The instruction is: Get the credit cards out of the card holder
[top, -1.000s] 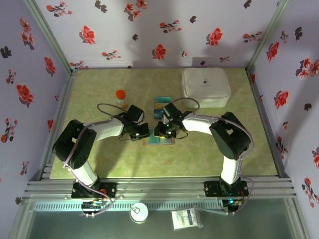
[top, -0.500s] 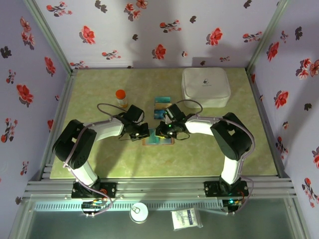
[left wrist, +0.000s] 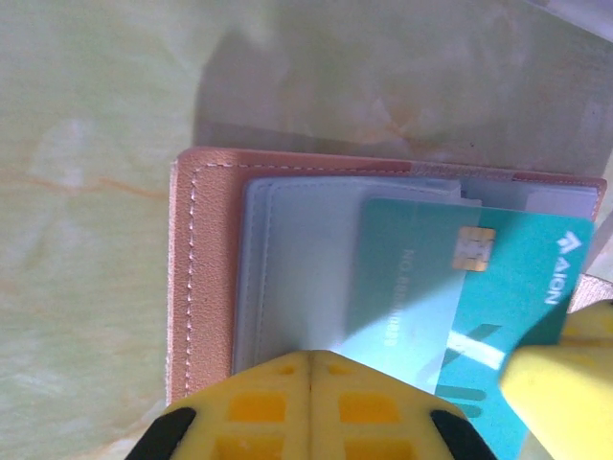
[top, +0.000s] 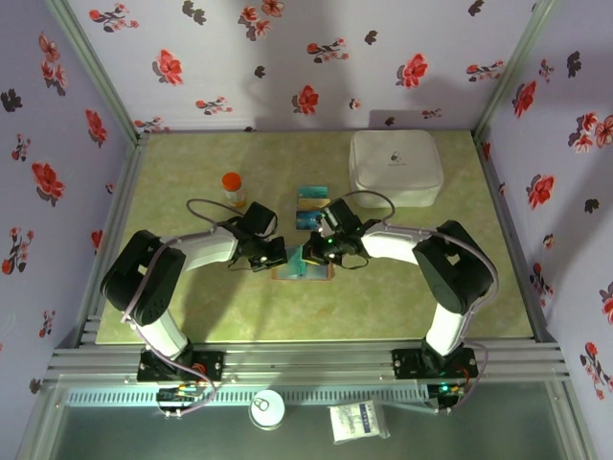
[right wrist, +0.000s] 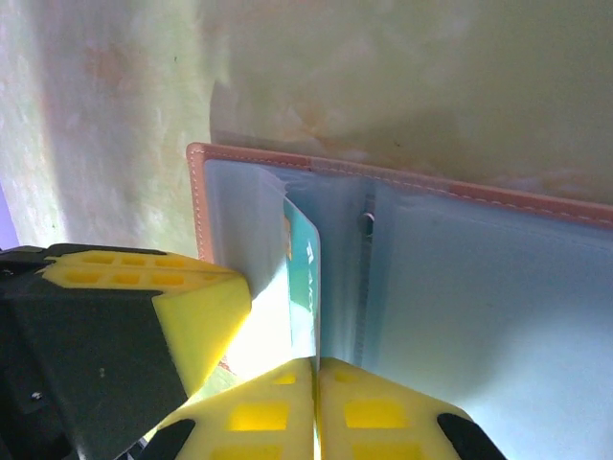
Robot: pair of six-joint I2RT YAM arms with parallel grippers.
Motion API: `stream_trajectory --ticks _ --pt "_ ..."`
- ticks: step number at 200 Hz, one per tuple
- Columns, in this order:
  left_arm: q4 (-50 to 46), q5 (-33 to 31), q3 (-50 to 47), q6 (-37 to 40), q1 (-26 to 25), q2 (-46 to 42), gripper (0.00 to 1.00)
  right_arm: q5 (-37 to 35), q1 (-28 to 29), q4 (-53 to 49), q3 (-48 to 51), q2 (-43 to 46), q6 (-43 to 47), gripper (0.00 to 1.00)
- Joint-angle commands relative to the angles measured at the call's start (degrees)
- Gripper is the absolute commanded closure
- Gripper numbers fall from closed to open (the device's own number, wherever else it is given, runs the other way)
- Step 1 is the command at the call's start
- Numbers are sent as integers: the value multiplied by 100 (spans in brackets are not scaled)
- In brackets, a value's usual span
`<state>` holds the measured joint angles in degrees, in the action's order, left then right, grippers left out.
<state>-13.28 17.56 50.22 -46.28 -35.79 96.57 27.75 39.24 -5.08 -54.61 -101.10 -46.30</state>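
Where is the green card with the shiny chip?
Near the middle of the table, the teal card sticks partway out of the card holder's grey-blue pocket, and the right gripper is pinching its edge.

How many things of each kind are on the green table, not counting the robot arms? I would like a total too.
credit cards: 3 (two lying on the table, one teal card partly out of the card holder)
card holder: 1
white box: 1
bottle with orange cap: 1
Total: 6
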Motion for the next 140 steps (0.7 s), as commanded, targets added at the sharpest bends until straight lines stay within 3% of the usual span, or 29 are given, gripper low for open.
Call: stream_trajectory --ticks 1,140 --pt "-254 -104 15 123 -7 -104 99 -373 -57 -724 -3 239 305 92" --pt "-315 -156 -55 144 63 -443 98 -1018 75 -1818 -559 451 526 91"
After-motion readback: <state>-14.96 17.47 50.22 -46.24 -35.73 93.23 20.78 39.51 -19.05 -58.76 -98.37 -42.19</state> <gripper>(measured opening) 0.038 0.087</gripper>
